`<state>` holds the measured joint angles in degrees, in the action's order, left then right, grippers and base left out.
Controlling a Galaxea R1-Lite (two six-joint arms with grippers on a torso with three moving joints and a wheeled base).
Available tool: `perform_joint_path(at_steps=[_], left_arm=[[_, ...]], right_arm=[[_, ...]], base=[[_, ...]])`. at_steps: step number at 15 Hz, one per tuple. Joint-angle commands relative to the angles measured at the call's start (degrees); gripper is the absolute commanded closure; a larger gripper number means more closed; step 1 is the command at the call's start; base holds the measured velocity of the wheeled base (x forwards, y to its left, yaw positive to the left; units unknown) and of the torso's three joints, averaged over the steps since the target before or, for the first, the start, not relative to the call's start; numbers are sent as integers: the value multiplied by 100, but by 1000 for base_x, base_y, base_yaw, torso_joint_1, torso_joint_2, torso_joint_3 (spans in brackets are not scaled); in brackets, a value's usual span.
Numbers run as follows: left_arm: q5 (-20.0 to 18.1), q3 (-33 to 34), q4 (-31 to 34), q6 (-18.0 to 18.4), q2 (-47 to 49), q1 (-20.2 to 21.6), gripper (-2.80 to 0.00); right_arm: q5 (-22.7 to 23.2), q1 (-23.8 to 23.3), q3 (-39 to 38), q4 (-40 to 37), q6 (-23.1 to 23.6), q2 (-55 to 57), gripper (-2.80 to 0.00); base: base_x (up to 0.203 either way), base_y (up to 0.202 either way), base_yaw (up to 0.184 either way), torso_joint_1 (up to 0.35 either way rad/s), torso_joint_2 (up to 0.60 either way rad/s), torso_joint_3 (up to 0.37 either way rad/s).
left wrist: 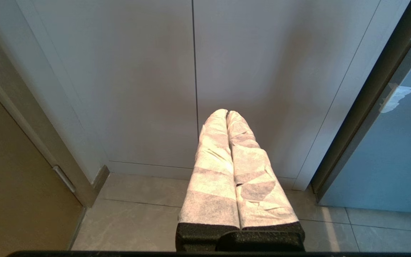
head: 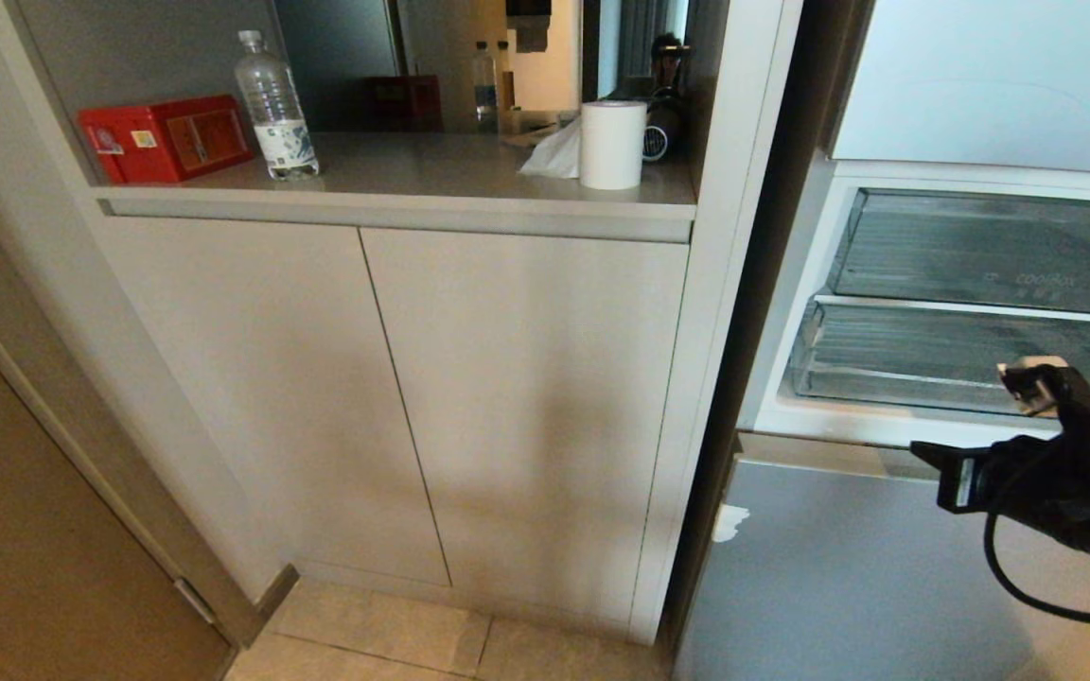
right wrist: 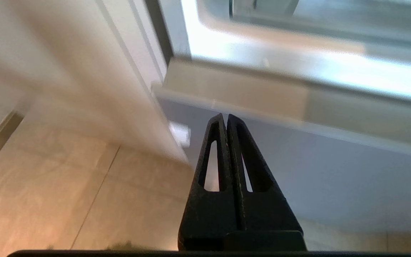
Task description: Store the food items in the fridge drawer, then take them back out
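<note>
Nearing the open fridge drawer (head: 961,364), the empty right gripper (right wrist: 227,119), fingers pressed together, must next fetch unseen food.

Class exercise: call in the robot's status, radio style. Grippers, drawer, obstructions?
Right gripper shut, empty, before the lower fridge door. Left gripper shut, parked facing cabinet doors. Fridge drawer in sight, no food visible. Nothing blocking.
</note>
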<state>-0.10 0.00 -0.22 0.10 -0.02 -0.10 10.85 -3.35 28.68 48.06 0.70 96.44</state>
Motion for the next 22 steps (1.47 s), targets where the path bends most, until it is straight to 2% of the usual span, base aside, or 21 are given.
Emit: perform_joint_path(at_steps=[1,2,6,13,15,22], left_arm=[[1,9,-4,-1,2,1,0],[1,9,-4,-1,2,1,0],[1,9,-4,-1,2,1,0],[1,9,-4,-1,2,1,0],[1,9,-4,-1,2,1,0],[1,9,-4,-1,2,1,0]], right_arm=[[-346,303,751,91,-86,1058,-78],[-444,382,997,186,-131,1286,-280],[-895,533,1832,889,-223,2123,-280],[-1370,467,2160,2566,-320,2880,-280],[-1555,467,2396,2760,-332,3102,-280],[-1771,476,3076,2771,-500,3445,-280]], base=[[0,0,0,0,0,0],[0,0,0,0,0,0],[0,0,0,0,0,0],[0,0,0,0,0,0],[0,0,0,0,0,0],[0,0,0,0,0,0]])
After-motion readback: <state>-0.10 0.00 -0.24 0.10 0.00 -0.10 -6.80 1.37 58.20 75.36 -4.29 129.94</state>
